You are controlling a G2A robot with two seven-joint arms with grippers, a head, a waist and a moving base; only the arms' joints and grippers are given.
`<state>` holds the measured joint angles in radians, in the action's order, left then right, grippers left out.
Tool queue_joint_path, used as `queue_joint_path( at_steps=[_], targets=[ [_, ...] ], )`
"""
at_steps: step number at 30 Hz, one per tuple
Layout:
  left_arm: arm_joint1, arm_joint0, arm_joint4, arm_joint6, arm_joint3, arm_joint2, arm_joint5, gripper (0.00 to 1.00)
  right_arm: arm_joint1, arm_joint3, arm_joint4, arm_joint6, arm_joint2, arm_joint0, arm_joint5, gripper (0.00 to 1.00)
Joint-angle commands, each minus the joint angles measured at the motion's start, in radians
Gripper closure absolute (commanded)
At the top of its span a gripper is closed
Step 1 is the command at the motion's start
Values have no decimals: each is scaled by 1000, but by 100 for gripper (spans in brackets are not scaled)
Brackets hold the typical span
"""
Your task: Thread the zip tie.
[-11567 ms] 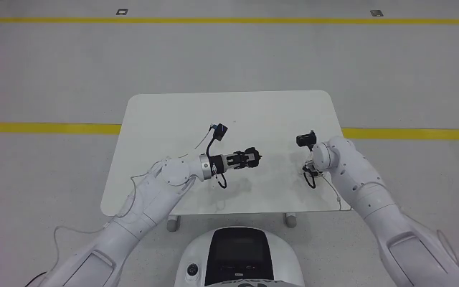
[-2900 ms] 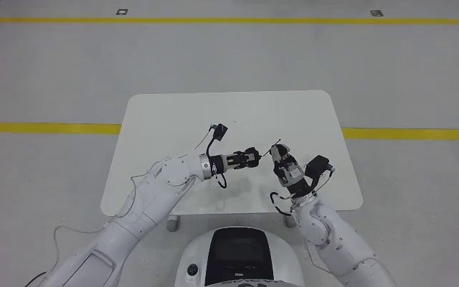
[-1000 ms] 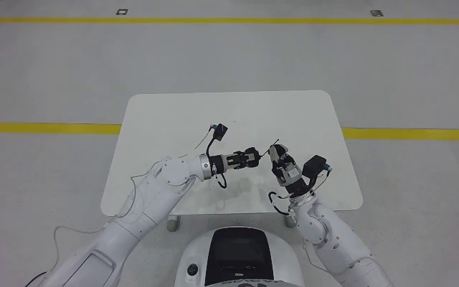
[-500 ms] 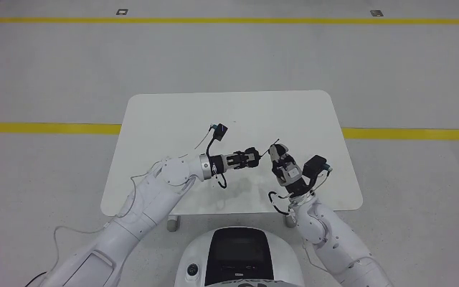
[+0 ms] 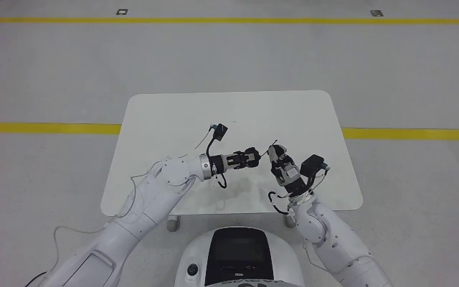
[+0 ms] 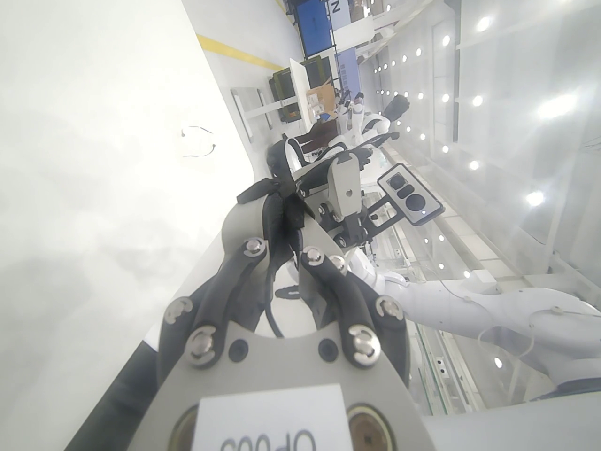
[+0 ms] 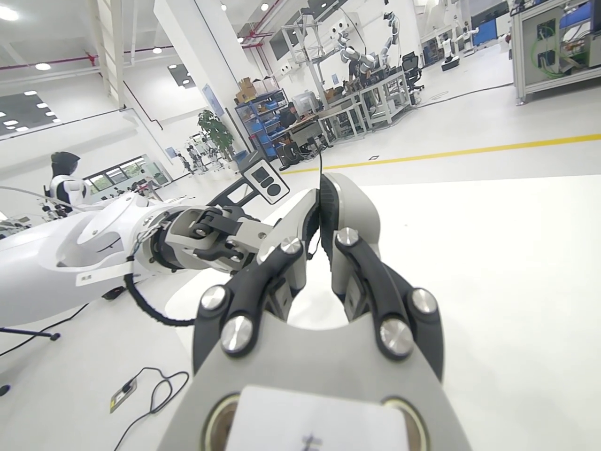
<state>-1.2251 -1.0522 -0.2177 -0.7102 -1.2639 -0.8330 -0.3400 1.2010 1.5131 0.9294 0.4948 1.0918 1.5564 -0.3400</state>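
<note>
Right wrist view: gripper [image 7: 320,199] pinches tie [image 7: 320,167]

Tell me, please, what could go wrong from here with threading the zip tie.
1. The right gripper pinches a thin zip tie with only a short tip showing past its fingers. That tip may flex and miss the black piece held in the left gripper.
2. The two grippers sit very close together above the table, so their fingers could bump and knock either grip loose.
</note>
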Motion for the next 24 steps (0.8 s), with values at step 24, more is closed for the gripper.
queue_joint_path(
  at_steps=[24],
  targets=[
    [0, 0, 0, 0, 0, 0, 0, 100, -11, -6, -39, -1, -29, -13, 0, 100]
  ],
)
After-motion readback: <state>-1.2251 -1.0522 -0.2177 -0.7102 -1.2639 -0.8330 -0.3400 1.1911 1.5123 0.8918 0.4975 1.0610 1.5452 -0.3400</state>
